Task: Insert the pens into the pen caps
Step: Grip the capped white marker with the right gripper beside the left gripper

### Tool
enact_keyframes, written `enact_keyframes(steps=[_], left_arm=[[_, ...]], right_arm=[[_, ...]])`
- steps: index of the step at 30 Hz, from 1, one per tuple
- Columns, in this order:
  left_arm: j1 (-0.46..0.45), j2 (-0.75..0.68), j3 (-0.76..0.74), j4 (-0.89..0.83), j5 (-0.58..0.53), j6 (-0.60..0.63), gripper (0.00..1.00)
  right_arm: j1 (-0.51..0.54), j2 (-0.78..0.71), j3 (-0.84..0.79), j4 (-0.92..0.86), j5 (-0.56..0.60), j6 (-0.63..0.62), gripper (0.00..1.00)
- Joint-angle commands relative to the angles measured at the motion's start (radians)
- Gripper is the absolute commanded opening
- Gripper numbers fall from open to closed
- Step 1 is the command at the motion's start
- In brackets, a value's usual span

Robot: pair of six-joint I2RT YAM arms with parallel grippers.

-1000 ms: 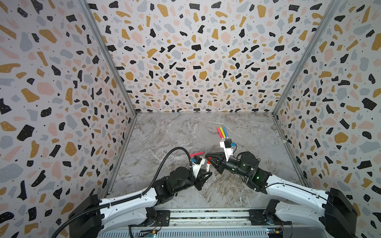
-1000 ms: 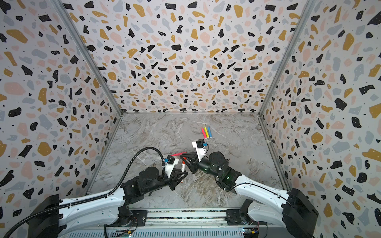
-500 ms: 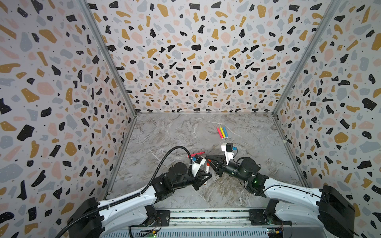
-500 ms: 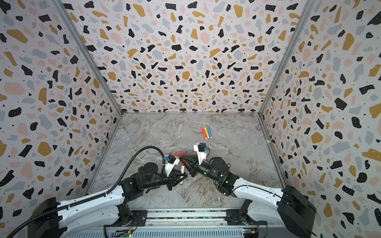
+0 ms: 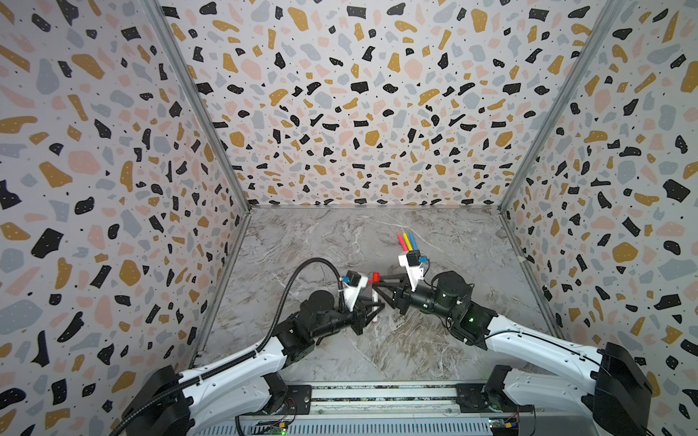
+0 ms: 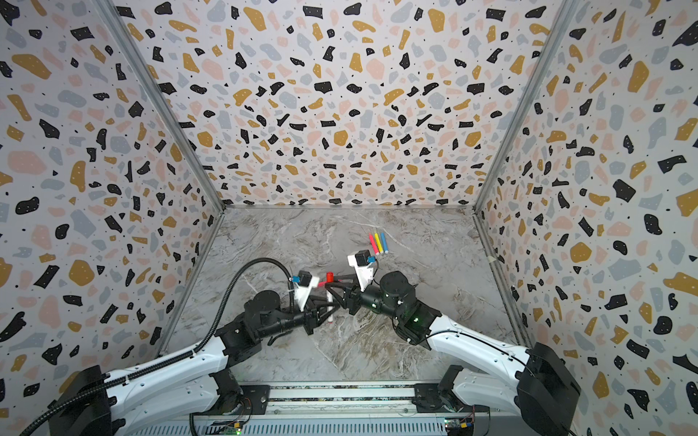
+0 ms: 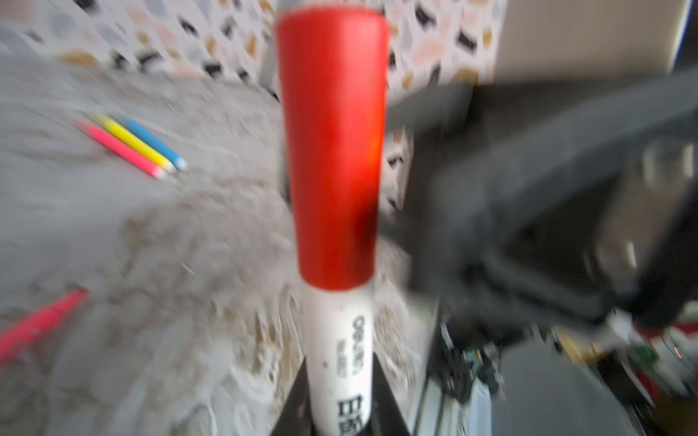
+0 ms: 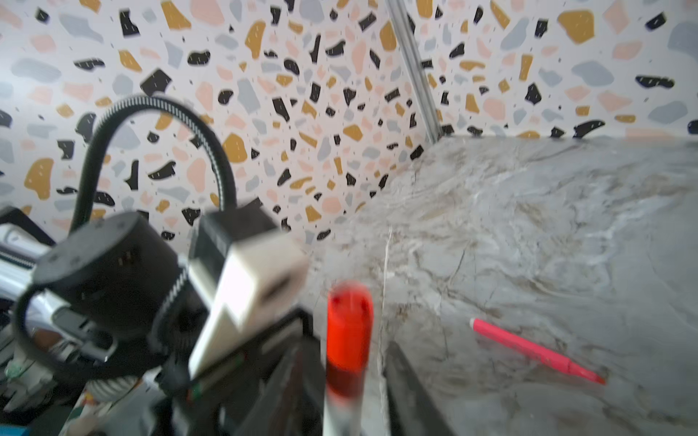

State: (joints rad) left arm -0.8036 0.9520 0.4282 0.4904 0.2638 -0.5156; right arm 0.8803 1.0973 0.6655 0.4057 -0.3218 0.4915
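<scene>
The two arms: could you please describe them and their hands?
The left arm and right arm have white links and black joints. The left hand and right hand are black and angular, with white camera mounts. A ribbed black cable arcs over the left arm; a green light glows on the right.

the cap (image 7: pixel 332 151) is red; the white pen (image 7: pixel 340 362) carries black print. there are a pink pen (image 7: pixel 121 149), a yellow pen (image 7: pixel 132 141), a blue pen (image 7: pixel 155 141) and a second pink pen (image 8: pixel 536 349). the table (image 5: pixel 321 241) is grey marble veined brown; the walls (image 5: pixel 359 94) are pale, flecked black, ochre, pink, grey.
</scene>
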Motion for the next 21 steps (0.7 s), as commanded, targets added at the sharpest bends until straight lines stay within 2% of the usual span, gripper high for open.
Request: enact_keyframes(steps=[1, 4, 8, 15, 21], left_arm=[[0.027, -0.048, -0.057, 0.232, -0.103, -0.068, 0.00], [0.020, -0.082, -0.111, 0.209, -0.100, -0.065, 0.00], [0.008, -0.109, -0.144, 0.170, -0.104, -0.044, 0.00], [-0.028, -0.110, -0.128, 0.145, -0.122, -0.006, 0.00], [-0.060, -0.091, -0.112, 0.163, -0.138, -0.001, 0.00]], right_arm=[[-0.050, -0.063, 0.082, -0.300, -0.087, -0.100, 0.65], [-0.093, -0.109, 0.115, -0.295, -0.116, -0.117, 0.69], [-0.109, -0.102, 0.174, -0.346, -0.134, -0.160, 0.69], [-0.100, -0.006, 0.251, -0.373, -0.239, -0.195, 0.65], [-0.057, 0.091, 0.292, -0.374, -0.239, -0.214, 0.54]])
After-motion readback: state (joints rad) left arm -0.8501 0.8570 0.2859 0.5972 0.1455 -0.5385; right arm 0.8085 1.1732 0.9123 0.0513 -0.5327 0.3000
